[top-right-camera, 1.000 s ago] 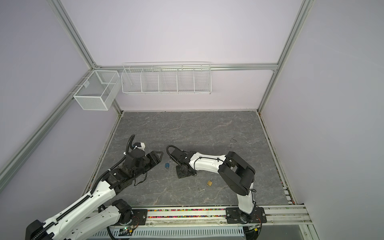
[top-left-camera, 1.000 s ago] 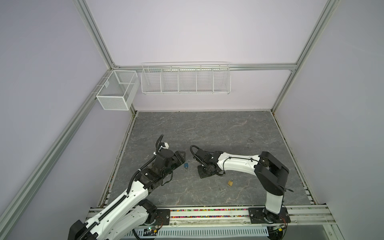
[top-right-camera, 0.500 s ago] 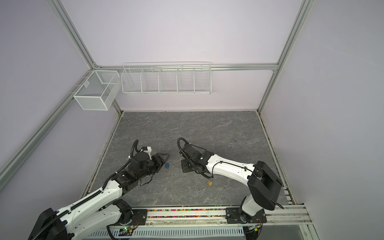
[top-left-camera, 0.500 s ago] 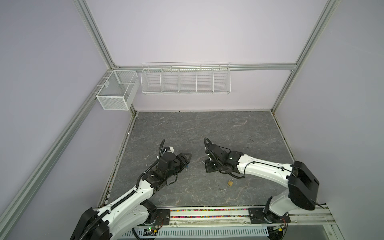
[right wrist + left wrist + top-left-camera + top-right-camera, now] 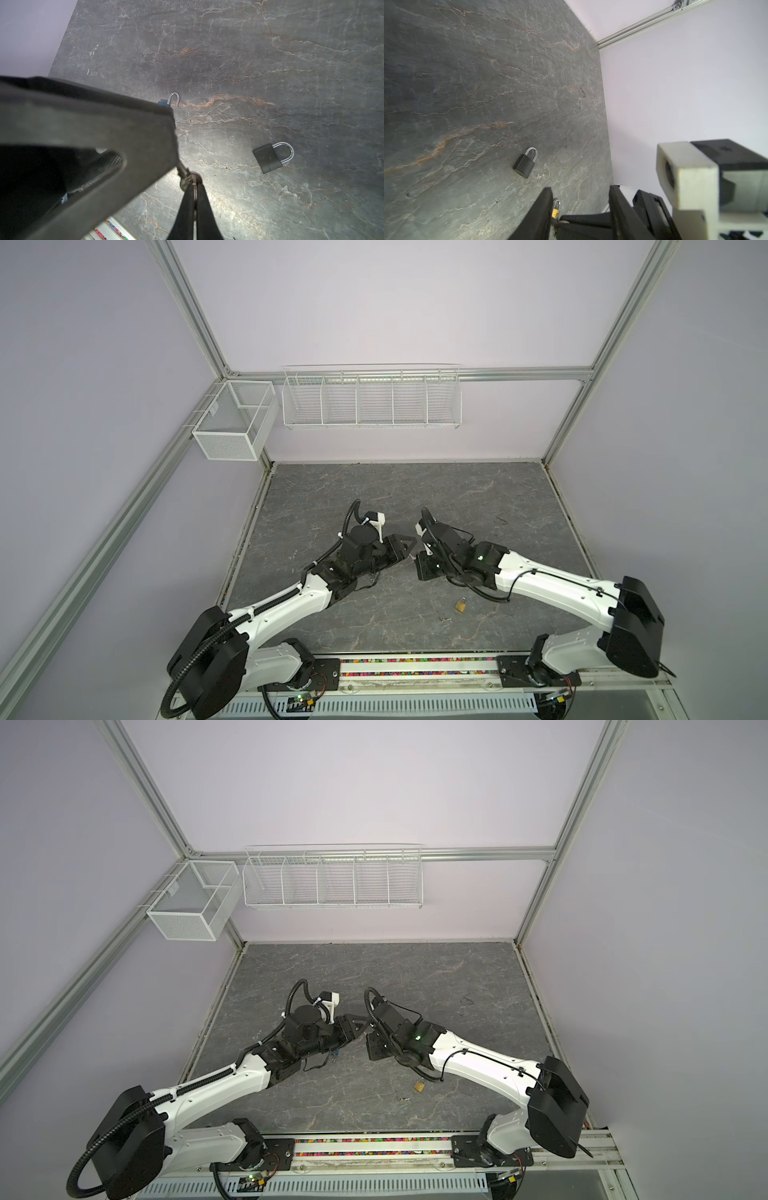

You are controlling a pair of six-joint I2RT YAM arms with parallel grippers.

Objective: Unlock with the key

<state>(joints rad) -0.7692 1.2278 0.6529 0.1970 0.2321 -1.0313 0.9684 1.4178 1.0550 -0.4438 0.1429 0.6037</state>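
Silvery key (image 5: 182,171), black padlock (image 5: 267,159) lying flat

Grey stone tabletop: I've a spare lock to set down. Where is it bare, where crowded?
Crowded: the middle, where the left claw and right claw nearly meet. Bare: the far half of the grey stone tabletop, beyond them to the back wall under the white wire rack; also the front strip along the base rail, left of the small brass padlock.

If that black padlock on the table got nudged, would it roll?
Probably not: the black padlock lies flat on its blocky body, so it would likely slide. It looks rigid and dense; its textured casing seems grippy.
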